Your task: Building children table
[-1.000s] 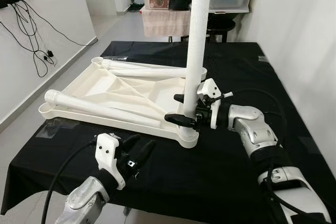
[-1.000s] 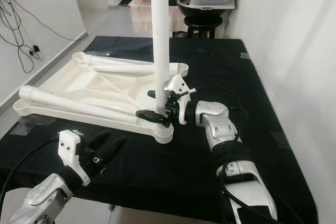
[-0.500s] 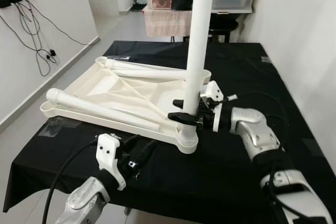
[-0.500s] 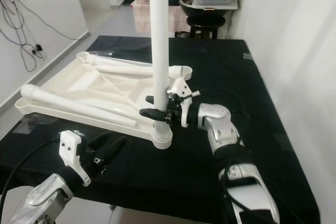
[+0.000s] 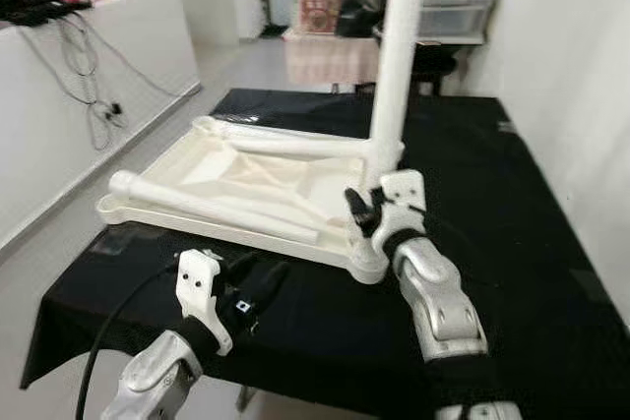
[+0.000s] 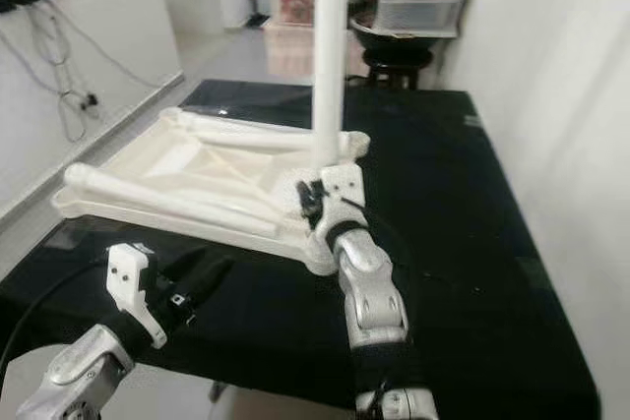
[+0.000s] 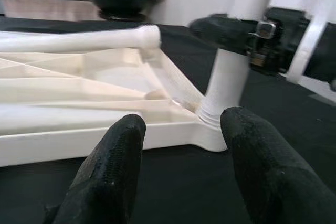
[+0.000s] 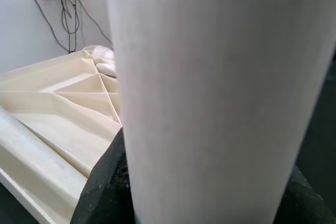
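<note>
at lower left our left gripper hovers over the black cloth, fingers parted and holding nothing, pointing at the near rim of the upturned white tabletop in mid-frame. right of centre, the upright leg stands vertical in the corner socket; our right gripper, the farther one, is clamped around its base.

Even indoor daylight, brightest toward 12 o'clock in the head views. Both head views are slightly motion-blurred. The black bench swallows shadow detail. The white leg is close and out of focus in the right wrist view; left wrist background soft.
</note>
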Robot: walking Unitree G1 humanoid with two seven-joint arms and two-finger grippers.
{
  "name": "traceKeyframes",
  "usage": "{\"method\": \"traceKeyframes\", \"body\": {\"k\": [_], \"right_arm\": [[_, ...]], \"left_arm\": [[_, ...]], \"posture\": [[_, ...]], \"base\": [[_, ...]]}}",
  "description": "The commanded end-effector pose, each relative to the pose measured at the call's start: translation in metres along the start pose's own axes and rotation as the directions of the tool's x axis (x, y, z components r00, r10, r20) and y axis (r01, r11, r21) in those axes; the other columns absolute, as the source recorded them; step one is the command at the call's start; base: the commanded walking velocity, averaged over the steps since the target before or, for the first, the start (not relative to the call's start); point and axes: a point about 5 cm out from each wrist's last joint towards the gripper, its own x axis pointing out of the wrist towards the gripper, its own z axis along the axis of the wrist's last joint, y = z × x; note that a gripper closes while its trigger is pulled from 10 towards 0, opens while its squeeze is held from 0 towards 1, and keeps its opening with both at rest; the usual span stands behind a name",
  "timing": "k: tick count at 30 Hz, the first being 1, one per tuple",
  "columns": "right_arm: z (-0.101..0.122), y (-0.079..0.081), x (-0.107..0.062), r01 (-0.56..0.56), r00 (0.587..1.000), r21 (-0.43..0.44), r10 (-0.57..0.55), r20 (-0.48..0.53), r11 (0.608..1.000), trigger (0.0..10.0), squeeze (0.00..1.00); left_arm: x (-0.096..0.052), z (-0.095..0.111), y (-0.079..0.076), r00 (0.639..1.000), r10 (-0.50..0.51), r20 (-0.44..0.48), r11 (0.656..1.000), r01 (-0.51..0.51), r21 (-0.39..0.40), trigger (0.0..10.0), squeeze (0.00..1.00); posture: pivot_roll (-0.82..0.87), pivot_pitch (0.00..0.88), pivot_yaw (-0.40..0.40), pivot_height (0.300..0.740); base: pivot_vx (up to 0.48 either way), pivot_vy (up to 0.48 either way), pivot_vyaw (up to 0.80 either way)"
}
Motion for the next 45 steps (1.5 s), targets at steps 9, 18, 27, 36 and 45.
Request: {"method": "traceKeyframes", "body": {"k": [9, 18, 27, 36, 45], "right_arm": [[0.015, -0.006, 0.009, -0.224, 0.975, 0.033, 0.223, 0.023, 0.974, 10.0, 1.0], [0.021, -0.011, 0.004, -0.71, 0.703, -0.078, 0.711, -0.024, 0.7, 10.0, 0.0], [0.012, -0.018, 0.011, -0.767, 0.641, -0.02, 0.763, -0.081, 0.642, 8.9, 0.0], [0.007, -0.032, 0.013, -0.743, 0.666, 0.046, 0.744, -0.046, 0.668, 0.0, 0.0], [0.005, -0.038, 0.01, -0.696, 0.717, 0.021, 0.696, -0.036, 0.718, 0.0, 0.0]], "left_arm": [[0.0, -0.002, 0.001, 1.0, 0.01, 0.001, 1.0, -0.01, 0.0, 10.0, 0.0], [0.001, -0.003, 0.001, 1.0, 0.008, 0.001, 1.0, -0.008, 0.002, 10.0, 0.0], [0.002, -0.003, -0.001, 1.0, 0.01, 0.001, 1.0, -0.01, 0.001, 10.0, 0.0], [0.003, -0.003, -0.003, 1.0, 0.006, 0.004, 1.0, -0.006, -0.003, 10.0, 0.0], [0.004, -0.002, -0.003, 1.0, 0.004, 0.008, 1.0, -0.004, -0.006, 10.0, 0.0]], "posture": [[0.0, 0.0, 0.01, 0.74], [0.02, 0.0, 0.005, 0.74], [0.05, 0.0, -0.01, 0.74], [0.04, 0.0, -0.01, 0.74], [0.02, 0.0, -0.006, 0.74]], "base": [[0.0, 0.0, 0.0], [0.0, 0.0, 0.0], [0.0, 0.0, 0.0], [0.0, 0.0, 0.0], [0.0, 0.0, 0.0]]}}
